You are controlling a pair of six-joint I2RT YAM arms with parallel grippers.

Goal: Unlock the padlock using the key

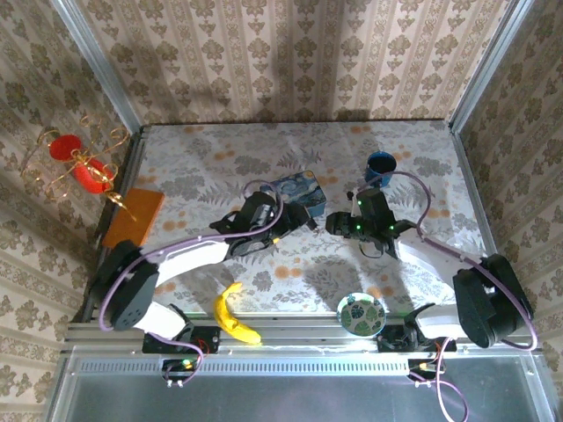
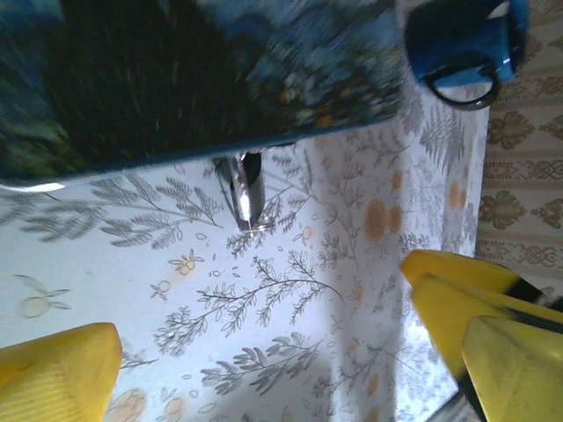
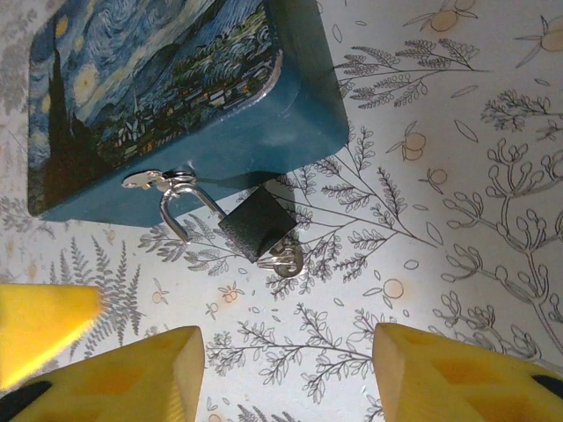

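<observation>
Showing a free shackle (image 3: 170, 211) end, the padlock (image 3: 258, 230) just ahead of the released right hand (image 3: 286, 352) appears unlocked, key (image 3: 287, 260) inserted; the left hand (image 2: 264, 325) is likewise released and empty.

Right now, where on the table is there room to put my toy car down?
Bare room lies along the far edge of the table, behind the blue tin, and on the right, past the blue mug. A smaller gap sits between the banana and the little plate. The middle is crowded: left gripper, right gripper, tin and padlock.
</observation>
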